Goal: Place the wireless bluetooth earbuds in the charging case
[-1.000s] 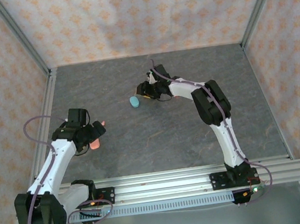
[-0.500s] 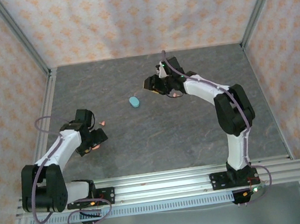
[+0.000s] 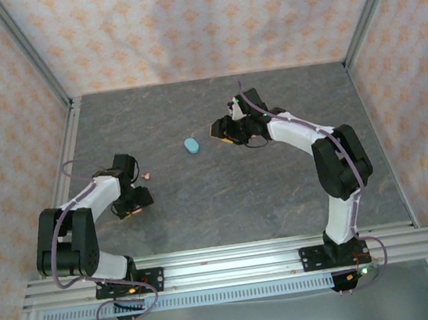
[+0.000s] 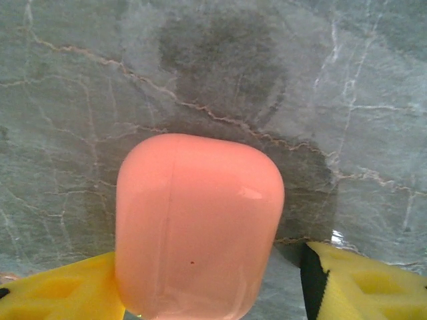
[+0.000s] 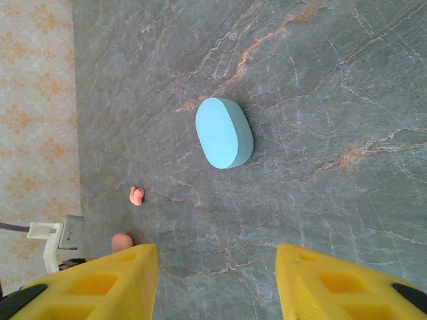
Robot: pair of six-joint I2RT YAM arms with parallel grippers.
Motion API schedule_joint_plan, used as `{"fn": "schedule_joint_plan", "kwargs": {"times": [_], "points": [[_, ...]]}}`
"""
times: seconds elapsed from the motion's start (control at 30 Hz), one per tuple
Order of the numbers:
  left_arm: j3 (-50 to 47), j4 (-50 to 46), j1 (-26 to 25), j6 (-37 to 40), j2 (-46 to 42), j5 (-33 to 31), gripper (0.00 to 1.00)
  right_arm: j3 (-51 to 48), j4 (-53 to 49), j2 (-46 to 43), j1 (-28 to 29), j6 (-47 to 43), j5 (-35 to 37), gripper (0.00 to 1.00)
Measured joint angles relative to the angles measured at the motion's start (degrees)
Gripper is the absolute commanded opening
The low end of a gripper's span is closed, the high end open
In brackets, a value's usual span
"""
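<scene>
The salmon-pink charging case (image 4: 199, 227) lies closed on the grey stone table. My left gripper (image 4: 208, 267) is open around it: the left finger touches its side, while the right finger (image 4: 360, 283) stands a small gap away. From above, that gripper (image 3: 135, 206) sits at the table's left. One tiny pink earbud (image 3: 147, 176) lies loose just beyond it and shows again (image 5: 136, 195) from the right wrist. My right gripper (image 3: 224, 131) is open and holds nothing (image 5: 215, 257). The closed light blue case (image 5: 224, 132) lies ahead of it, apart. No light blue earbuds are in view.
A small pink rounded shape (image 5: 121, 241), probably the pink case, shows beside the left arm's white part (image 5: 60, 240). Patterned walls (image 3: 196, 20) close in the table on three sides. The blue case (image 3: 191, 145) lies near the table's middle.
My left arm has lowered its open gripper around the pink case on the table. My right gripper has drawn back to the right, away from the blue case.
</scene>
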Motion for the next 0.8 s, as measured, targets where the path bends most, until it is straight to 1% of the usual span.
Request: {"fn": "schedule_joint_plan", "kwargs": {"times": [0.1, 0.27, 0.4, 0.7, 0.8], "points": [[0.15, 0.02, 0.02, 0.68, 0.11, 0.35, 0.62, 0.0, 0.0, -0.5, -0.11, 0.02, -0.72, 0.49], [0.37, -0.22, 0.02, 1.49, 0.33, 0.26, 0.69, 0.0, -0.35, -0.94, -0.55, 0.02, -1.9, 0.49], [0.37, -0.22, 0.02, 1.88, 0.31, -0.15, 0.69, 0.0, -0.68, -1.38, -0.9, 0.02, -2.34, 0.49], [2.89, -0.39, 0.02, 3.76, 1.68, -0.66, 0.64, 0.0, -1.03, -3.39, -0.92, 0.04, -2.78, 0.49], [3.93, -0.46, 0.02, 4.35, 4.24, -0.26, 0.57, 0.0, -1.09, -3.39, -0.92, 0.07, -2.78, 0.49]]}}
